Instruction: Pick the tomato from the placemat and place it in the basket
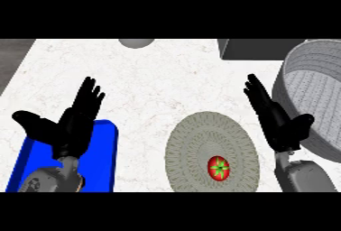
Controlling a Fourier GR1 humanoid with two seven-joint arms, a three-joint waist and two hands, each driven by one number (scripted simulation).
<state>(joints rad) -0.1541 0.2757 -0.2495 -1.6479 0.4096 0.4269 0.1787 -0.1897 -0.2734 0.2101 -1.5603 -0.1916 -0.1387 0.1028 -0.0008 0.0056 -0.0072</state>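
A red tomato [218, 168] with a green stem star lies on the round woven grey placemat [200, 135], toward its near side. The large grey woven basket [313, 85] stands at the right, its rim cut by the view's edge. My right hand [276, 122] is open with fingers straight, between the placemat and the basket, above and right of the tomato and apart from it. At the left, my left hand [73, 124] rests open, fingers up, over a blue tray.
A blue tray [100, 158] lies at the lower left under my left forearm. A grey rounded object [136, 42] sits at the counter's far edge. A dark block [253, 48] stands behind the basket. White marble counter [160, 85] spreads across the middle.
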